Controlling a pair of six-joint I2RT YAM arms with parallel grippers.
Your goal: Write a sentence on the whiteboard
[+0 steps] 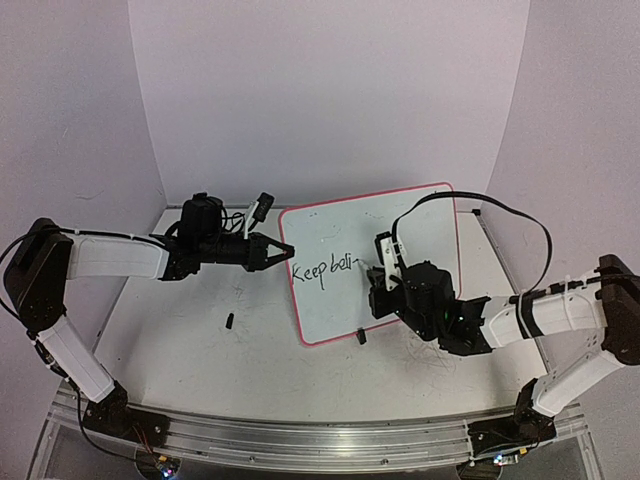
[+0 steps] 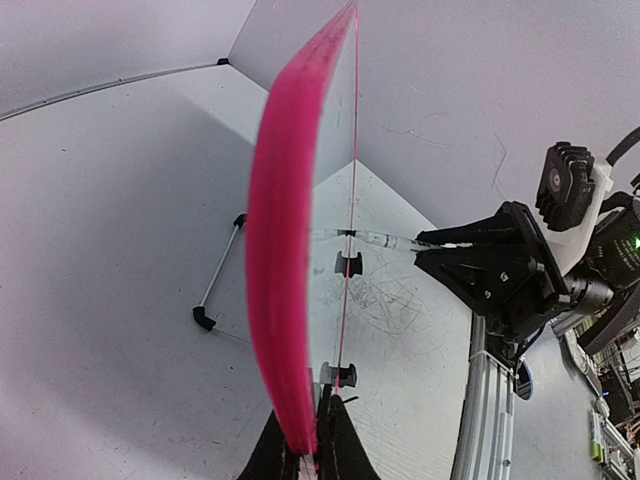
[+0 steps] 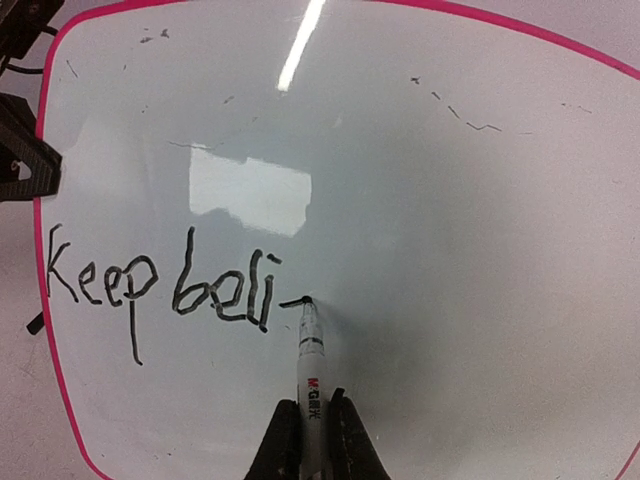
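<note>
My left gripper (image 1: 283, 252) is closed tight on the left rim of the board (image 1: 410, 225). Its fingers (image 2: 345, 455) pinch the pink edge, which rises edge-on through the middle of my left wrist view. On the table (image 1: 190, 350), near that corner, lies a small black piece (image 1: 229, 321), apart from the board. A black clip (image 1: 361, 337) sits at the board's near edge. The sentence (image 3: 160, 290) starts just inside the left rim and so far reads "Keep beli", followed by a short dash. My marker (image 3: 311, 365) has its tip touching the end of that dash. My right gripper (image 3: 308, 445) is clamped around the marker's barrel, jaws nearly together. Right of the tip the board runs bare white to its right rim, with only a few faint specks near the top. Beyond that rim a strip of table borders the wall.
</note>
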